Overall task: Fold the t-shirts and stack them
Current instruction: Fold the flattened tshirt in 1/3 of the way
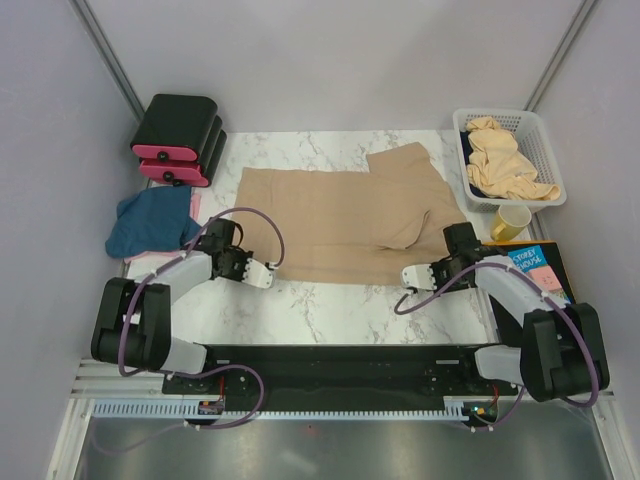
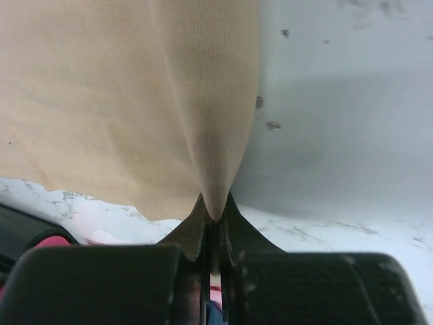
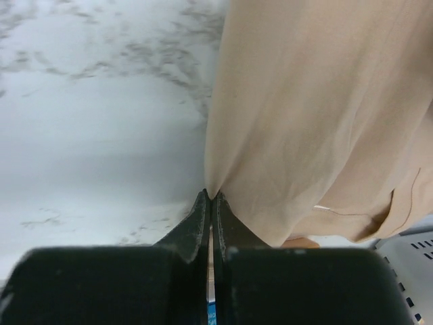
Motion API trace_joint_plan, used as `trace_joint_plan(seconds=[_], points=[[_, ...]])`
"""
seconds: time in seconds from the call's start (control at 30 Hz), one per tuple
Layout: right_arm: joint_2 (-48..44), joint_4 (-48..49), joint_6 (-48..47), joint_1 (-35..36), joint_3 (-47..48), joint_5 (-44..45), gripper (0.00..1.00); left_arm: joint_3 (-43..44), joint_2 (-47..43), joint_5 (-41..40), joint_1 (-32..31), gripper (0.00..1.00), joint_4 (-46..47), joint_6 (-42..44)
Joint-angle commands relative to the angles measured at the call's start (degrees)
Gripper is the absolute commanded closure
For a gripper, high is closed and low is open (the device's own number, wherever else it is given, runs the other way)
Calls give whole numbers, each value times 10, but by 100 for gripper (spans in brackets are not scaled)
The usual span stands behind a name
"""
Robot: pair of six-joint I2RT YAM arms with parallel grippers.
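The tan t-shirt (image 1: 340, 225) lay spread flat on the marble table (image 1: 330, 310), its long axis running left to right, with one sleeve folded up at its far-right corner and a soft crease near its right end. The left gripper (image 1: 270, 276) was closed on the near-left corner of this shirt. In the left wrist view the jaws stood pressed together with a thin fold of tan cloth pinched between them, and the fabric rose from the tips in a narrow ridge. The right gripper (image 1: 410, 277) was closed on the near-right edge of the same shirt. In the right wrist view its jaws met on a pinch of the hem, and the cloth fanned away from the tips to the right. Both arms reached in from the near side of the shirt, one at each corner, with bare marble between them along the near hem. To the left of the shirt, just beside its left edge, a dark blue t-shirt (image 1: 150, 225) lay folded on top of a pink one. Beyond that stack, at the shirt's far-left side, stood the black-and-pink boxes (image 1: 180, 140), stacked. At the shirt's far-right side a white mesh basket (image 1: 548, 150) held crumpled tan t-shirts (image 1: 505, 160). A yellow mug (image 1: 512, 222) stood just nearer than the basket, close to the shirt's right end, and a book (image 1: 540, 268) lay flat nearer again, beside the right arm.
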Motion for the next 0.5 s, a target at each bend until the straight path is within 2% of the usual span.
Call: trace_joint_plan(seconds=[0.0,0.13,0.17,0.2,0.23,0.27,0.33,0.37,0.4,0.43,0.47], points=[[-51,-102,-56,-3,-16,8,100,-17,-51,-3,11,98,-93,3],[-87,-172,-99,-2,-23,-2,98,-32,-92,15,11,98,-147,8],[-100,-181,-116,-2,-25,-8,94,-34,-99,17,11,98,-154,11],[-107,-189,-123,-2,-27,-9,79,-42,-106,23,12,98,-164,16],[-112,-202,-130,-2,-30,-10,72,-45,-119,25,11,94,-170,20],[-122,-206,-140,-3,-32,-12,69,-48,-126,27,11,87,-175,23],[-128,-213,-147,-1,-34,-10,65,-49,-141,31,11,84,-194,32],[-130,-214,-147,-1,-33,-9,61,-49,-146,31,11,68,-199,35],[-130,-213,-145,-1,-28,-10,52,-49,-151,33,11,58,-202,36],[-130,-213,-143,-2,-24,-10,47,-48,-160,34,11,42,-206,36],[-126,-213,-141,-1,-20,-10,45,-46,-162,35,11,37,-207,36]])
